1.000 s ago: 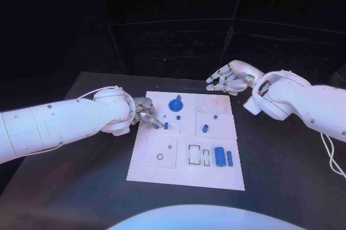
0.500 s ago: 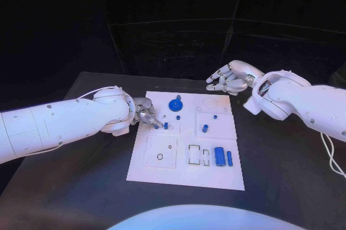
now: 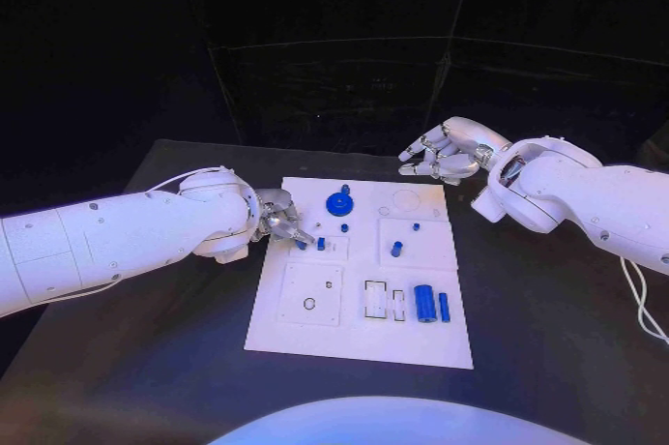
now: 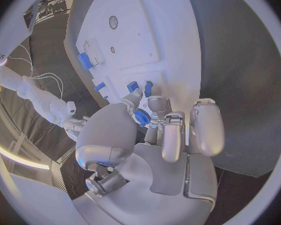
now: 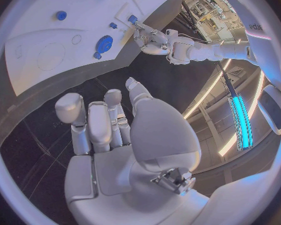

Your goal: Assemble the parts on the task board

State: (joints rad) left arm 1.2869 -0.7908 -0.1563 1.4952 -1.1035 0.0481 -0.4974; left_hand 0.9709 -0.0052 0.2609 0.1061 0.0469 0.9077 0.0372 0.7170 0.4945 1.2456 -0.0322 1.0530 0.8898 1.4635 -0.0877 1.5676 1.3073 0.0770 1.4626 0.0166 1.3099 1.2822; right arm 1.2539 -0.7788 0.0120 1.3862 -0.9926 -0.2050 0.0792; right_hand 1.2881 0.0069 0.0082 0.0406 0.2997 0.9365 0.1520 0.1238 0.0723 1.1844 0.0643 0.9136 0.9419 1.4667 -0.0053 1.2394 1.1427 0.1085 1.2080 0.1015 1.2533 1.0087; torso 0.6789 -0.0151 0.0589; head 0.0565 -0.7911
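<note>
Near the white board's [image 3: 365, 271] front edge, smooth blue cylinders [image 3: 423, 304] are seen lying lengthwise. At the left edge, a small blue peg [image 3: 302, 244] is pinched by the left hand [image 3: 280, 222], its fingertips over the sockets. Beyond the far edge, the right hand [image 3: 444, 155] is held curled, empty, well apart.

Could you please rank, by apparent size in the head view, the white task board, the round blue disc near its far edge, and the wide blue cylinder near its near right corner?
1. White task board, by far the largest.
2. Round blue disc.
3. Wide blue cylinder; it looks close to the disc, so their order is unsure.
</note>
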